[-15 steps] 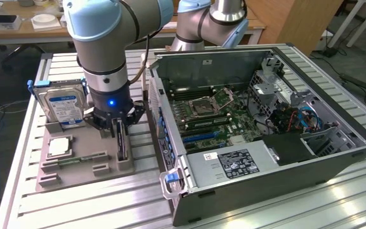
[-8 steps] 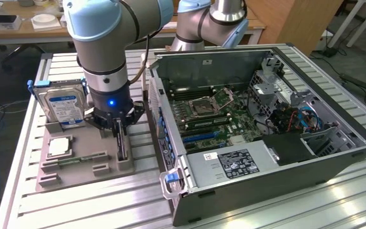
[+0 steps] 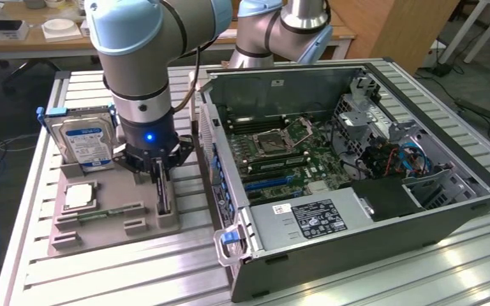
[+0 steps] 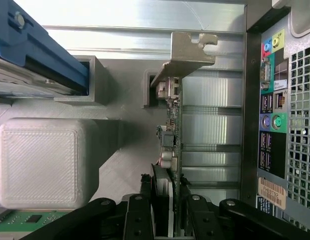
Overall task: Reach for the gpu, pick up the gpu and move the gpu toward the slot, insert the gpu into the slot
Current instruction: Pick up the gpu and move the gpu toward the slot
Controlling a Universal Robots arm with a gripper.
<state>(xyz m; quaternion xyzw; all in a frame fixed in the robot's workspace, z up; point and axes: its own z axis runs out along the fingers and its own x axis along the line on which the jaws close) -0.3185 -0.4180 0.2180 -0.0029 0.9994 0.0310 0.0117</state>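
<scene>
The gpu point(image 3: 163, 194) stands on its edge in a groove of the grey holder tray point(image 3: 100, 237), beside the open computer case point(image 3: 449, 210). In the wrist view the gpu point(image 4: 171, 125) is edge-on, with its metal bracket at the far end. My gripper point(image 3: 159, 167) has come straight down over the card. Its black fingers point(image 4: 144, 200) press on both faces of the card, so the gripper point(image 4: 165, 200) is shut on the gpu. The blue expansion slot point(image 3: 267, 183) lies on the motherboard inside the case.
A silver hard drive point(image 3: 87, 143) with a blue label stands upright in the tray behind the gripper. A processor chip point(image 3: 81, 196) and a green memory stick point(image 3: 109, 212) lie in the tray. The case's rear port panel point(image 4: 272, 125) is close beside the card.
</scene>
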